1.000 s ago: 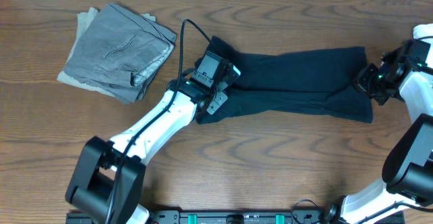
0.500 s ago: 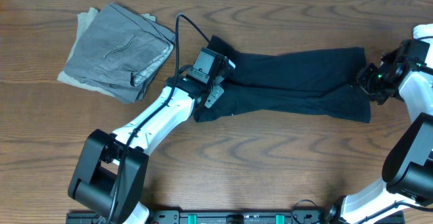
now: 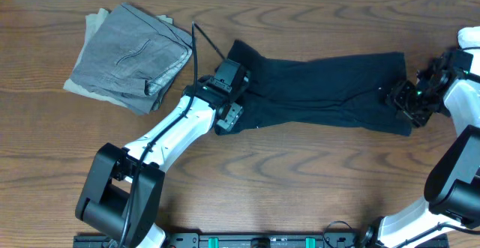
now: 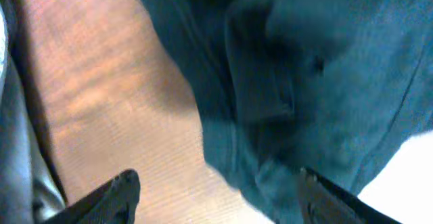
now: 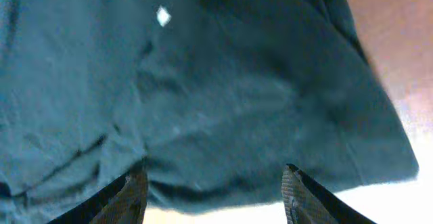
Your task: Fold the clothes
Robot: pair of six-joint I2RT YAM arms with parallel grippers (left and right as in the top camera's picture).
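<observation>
The clothes, a black T-shirt (image 3: pixel 322 91), lie on the wooden table folded into a long band running left to right. My left gripper (image 3: pixel 229 115) hovers over the band's left end. In the left wrist view its jaws (image 4: pixel 216 176) stand open, one finger over bare wood and the other over the dark fabric (image 4: pixel 325 68). My right gripper (image 3: pixel 405 98) is at the band's right end. Its jaws (image 5: pixel 213 171) are open just above the shirt's edge (image 5: pixel 203 82), holding nothing. A small white fleck (image 5: pixel 163 15) shows on the fabric.
A folded grey garment (image 3: pixel 131 57) lies at the back left, its edge showing at the left of the left wrist view (image 4: pixel 10 149). A black cable (image 3: pixel 201 42) arcs up behind the left wrist. Bare wooden table (image 3: pixel 300 180) fills the front.
Both grippers have gone from shut to open and let go of the shirt's ends. The left gripper has shifted slightly left. The shirt has stayed in place.
</observation>
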